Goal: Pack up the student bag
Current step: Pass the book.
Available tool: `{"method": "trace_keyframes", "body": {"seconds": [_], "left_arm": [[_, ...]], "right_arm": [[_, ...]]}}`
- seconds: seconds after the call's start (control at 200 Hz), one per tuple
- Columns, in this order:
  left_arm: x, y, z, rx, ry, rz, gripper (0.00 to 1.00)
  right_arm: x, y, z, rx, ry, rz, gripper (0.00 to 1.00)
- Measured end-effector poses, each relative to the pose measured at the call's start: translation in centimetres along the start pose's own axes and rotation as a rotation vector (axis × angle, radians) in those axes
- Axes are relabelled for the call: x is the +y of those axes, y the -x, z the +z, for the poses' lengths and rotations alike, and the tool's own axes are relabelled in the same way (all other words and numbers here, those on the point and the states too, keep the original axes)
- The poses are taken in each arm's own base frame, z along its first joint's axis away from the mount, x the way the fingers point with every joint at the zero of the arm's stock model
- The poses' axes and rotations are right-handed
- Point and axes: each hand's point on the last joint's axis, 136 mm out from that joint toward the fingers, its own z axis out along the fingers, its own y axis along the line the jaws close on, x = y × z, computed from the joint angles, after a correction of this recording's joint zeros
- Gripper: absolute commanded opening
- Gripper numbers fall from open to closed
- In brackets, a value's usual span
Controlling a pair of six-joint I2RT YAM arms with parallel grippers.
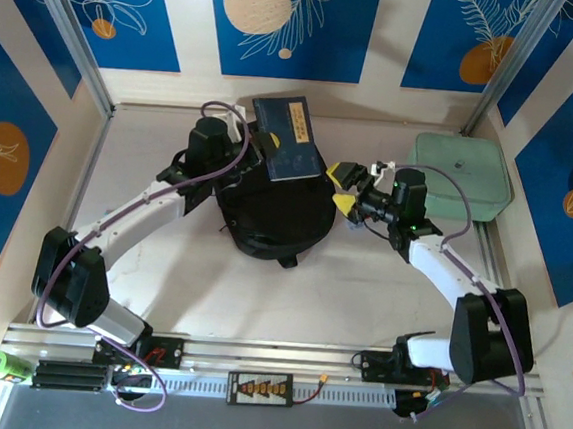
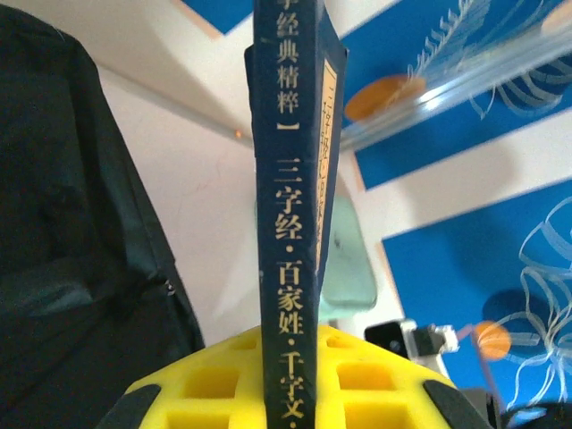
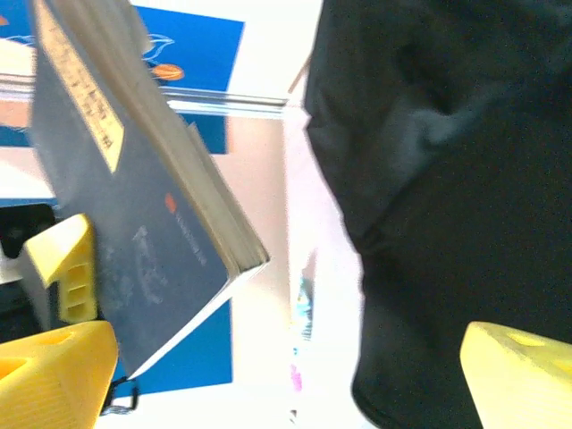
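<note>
Left end effector is clenched on a dark blue book, its yellow fingers pressing both sides of the spine, which bears gold Chinese characters. That book sits tilted over the far edge of the black bag, which lies near the middle of the desk, between the two arms. Right end effector is released, its jaws wide apart and gripping nothing, just beside the bag's right side. A mint case rests at the desk's far right corner, well apart from the bag.
</note>
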Motion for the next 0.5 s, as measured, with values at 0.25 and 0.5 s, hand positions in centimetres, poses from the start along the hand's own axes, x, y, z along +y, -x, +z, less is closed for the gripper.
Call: {"method": "trace_keyframes", "body": {"seconds": [0.25, 0.5], "left_arm": [[0.0, 1.0, 0.2, -0.094, -0.029, -0.138, 0.0], [-1.1, 1.5, 0.6, -0.134, -0.094, -0.217, 0.0]], "right_arm": [[2.3, -1.4, 3.0, 0.038, 0.144, 0.095, 0.99], [4.1, -2.1, 5.4, 0.044, 0.225, 0.159, 0.93]]}}
